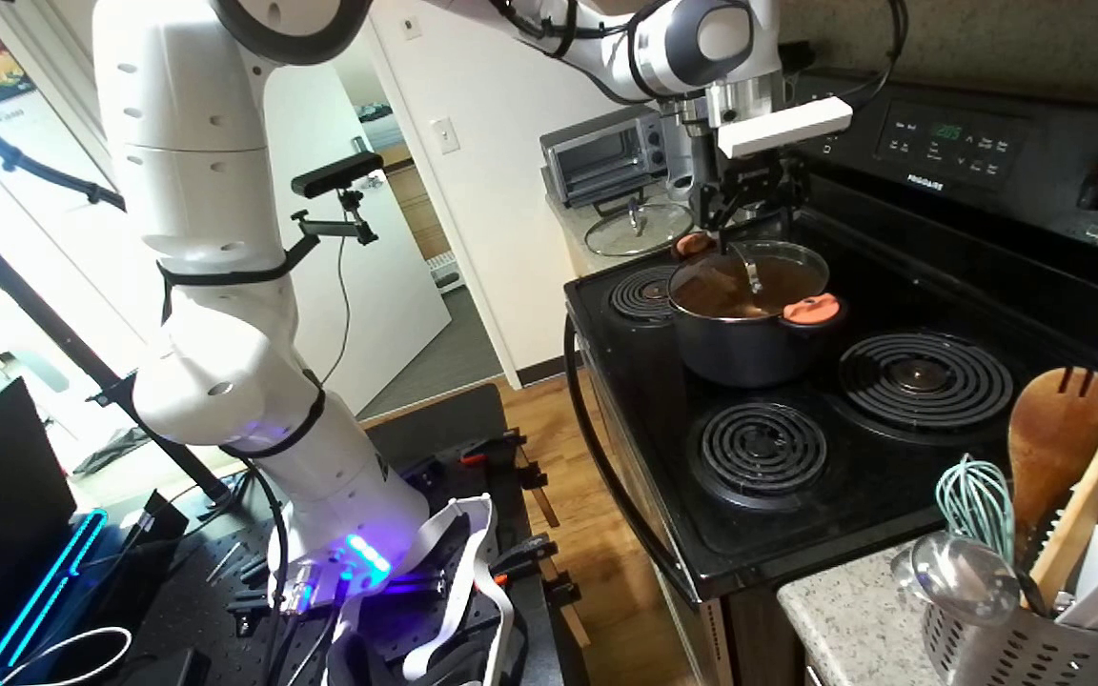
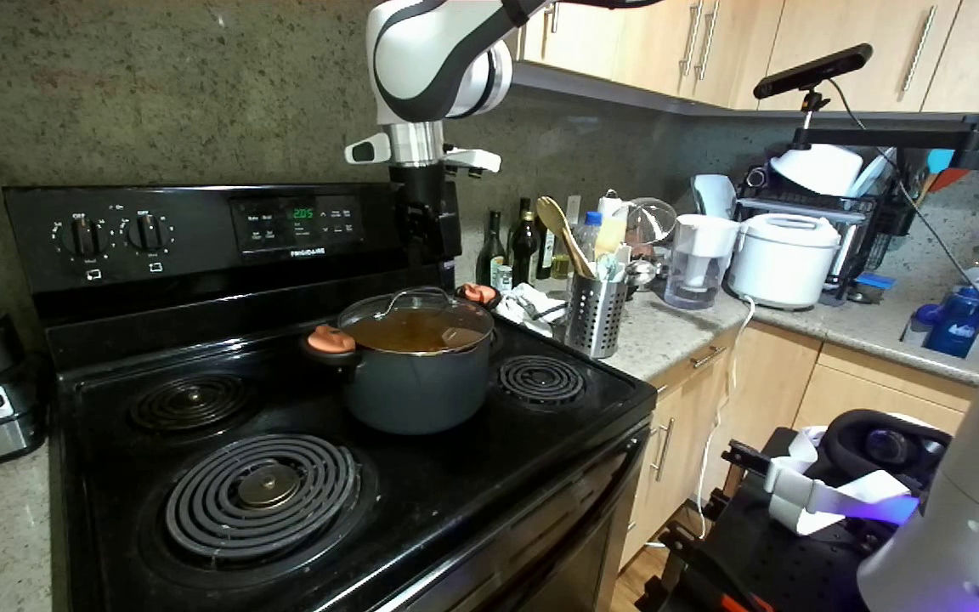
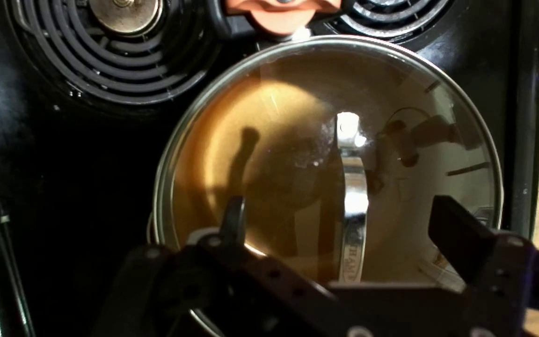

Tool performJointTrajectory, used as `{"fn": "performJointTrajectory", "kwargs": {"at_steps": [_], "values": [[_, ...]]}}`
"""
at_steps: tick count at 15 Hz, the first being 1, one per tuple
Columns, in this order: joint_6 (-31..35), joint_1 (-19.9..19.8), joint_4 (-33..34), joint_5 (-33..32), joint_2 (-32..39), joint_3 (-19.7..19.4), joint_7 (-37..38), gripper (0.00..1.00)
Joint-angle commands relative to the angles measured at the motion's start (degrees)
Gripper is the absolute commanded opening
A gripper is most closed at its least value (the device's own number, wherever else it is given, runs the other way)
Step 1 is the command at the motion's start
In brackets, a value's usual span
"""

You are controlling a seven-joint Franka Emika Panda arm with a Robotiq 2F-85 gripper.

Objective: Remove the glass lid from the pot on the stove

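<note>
Lid [image 3: 293, 145] still on pot [image 2: 417, 391]: removal not yet made! Pincer [image 3: 339, 201] hovers over lid, spread apart, metal handle [image 3: 354, 196] showing in gap; contact, can't tell. Grip, lift, set-down look left to do. Black stove surface [image 2: 455, 467] below; toaster oven [image 1: 597, 157], white wall [image 1: 511, 76] far, utensil holder [image 1: 1006, 657] near right in exterior view.

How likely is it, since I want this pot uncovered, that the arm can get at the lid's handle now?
Probably yes: the hand is open, its fingers flanking the handle in the wrist view, with nothing visible between. The handle arches above the lid; the hand's height is hard to judge.
</note>
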Motion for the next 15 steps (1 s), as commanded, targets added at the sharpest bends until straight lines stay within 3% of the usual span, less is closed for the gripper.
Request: {"fn": "performJointTrajectory", "kwargs": {"at_steps": [1, 6, 15], "values": [[3.1, 0.35, -1.1, -3.1, -0.49, -0.2, 0.62, 1.0], [2.0, 0.7, -1.65, -4.64, -0.85, -0.09, 1.74, 1.0], [1.17, 1.01, -3.17, -1.87, -1.3, 1.67, 1.35, 1.0]]}}
